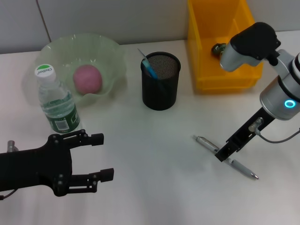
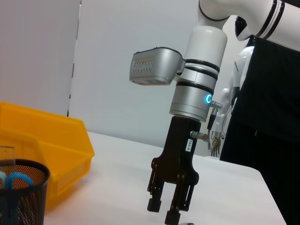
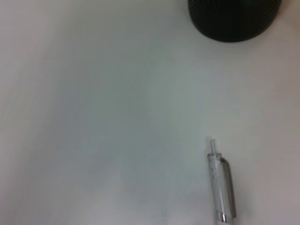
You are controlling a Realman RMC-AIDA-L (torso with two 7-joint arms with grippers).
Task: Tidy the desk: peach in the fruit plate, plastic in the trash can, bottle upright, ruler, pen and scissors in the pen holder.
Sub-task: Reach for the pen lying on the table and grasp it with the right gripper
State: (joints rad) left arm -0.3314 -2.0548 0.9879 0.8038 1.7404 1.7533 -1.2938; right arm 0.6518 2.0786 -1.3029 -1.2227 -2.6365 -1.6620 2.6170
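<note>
A silver pen [image 1: 226,158] lies on the white table at the front right; the right wrist view shows it [image 3: 221,187] flat on the surface. My right gripper [image 1: 223,154] is lowered onto the pen's middle, and the left wrist view shows it [image 2: 165,209] with jaws a little apart. A pink peach [image 1: 87,78] sits in the green fruit plate [image 1: 112,51]. The clear bottle [image 1: 56,101] stands upright with a green cap. The black mesh pen holder [image 1: 161,80] holds blue-handled scissors [image 1: 151,71] and a ruler [image 2: 6,153]. My left gripper [image 1: 102,157] is open and empty at the front left.
A yellow bin [image 1: 220,77] stands at the back right with a small dark item [image 1: 218,48] inside. The bottle stands just in front of the plate, close to my left gripper. The pen holder is between the plate and the bin.
</note>
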